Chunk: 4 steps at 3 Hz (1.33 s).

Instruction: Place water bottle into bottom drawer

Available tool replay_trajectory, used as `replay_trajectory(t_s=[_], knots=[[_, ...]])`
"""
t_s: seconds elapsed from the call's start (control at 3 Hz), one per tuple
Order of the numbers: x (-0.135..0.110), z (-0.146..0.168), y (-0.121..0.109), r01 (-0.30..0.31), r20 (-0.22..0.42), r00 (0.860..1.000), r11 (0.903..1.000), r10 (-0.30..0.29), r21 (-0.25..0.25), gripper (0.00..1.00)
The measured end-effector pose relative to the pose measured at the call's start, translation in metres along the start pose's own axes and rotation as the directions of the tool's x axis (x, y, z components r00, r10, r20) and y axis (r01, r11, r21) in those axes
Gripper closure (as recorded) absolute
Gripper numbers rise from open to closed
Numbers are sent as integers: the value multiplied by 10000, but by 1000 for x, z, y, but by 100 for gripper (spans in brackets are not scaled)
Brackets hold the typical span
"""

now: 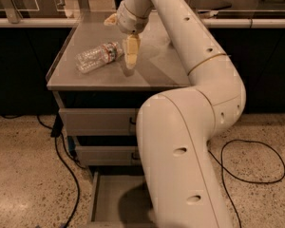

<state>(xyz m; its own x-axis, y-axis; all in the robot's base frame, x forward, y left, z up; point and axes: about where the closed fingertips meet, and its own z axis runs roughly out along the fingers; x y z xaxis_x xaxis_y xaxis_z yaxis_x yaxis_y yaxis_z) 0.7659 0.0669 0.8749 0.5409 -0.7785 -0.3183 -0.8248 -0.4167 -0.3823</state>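
Note:
The water bottle [99, 56] lies on its side on the grey cabinet top [156, 68], at the left, cap end toward the right. My gripper [126, 46] hangs just right of the bottle's cap end, close to it but not holding it, pointing down at the top. It is open and empty. The bottom drawer [111, 196] is pulled open at floor level; its plain grey floor shows with nothing in it, and my arm [180, 146] covers its right part.
Two upper drawers [97, 121] [104, 155] are closed. Black cables run over the speckled floor at the left [61, 165] and right [256, 170]. A railing and counter edge [33, 22] stand behind the cabinet.

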Motion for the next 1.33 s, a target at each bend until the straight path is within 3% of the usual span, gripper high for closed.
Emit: replay_trajectory(t_s=[1.0,1.33], knots=[[-11,48,-18,387,609,9974,9992,-380,-113,0],[-11,49,-18,389,614,9974,9992,-381,-116,0]])
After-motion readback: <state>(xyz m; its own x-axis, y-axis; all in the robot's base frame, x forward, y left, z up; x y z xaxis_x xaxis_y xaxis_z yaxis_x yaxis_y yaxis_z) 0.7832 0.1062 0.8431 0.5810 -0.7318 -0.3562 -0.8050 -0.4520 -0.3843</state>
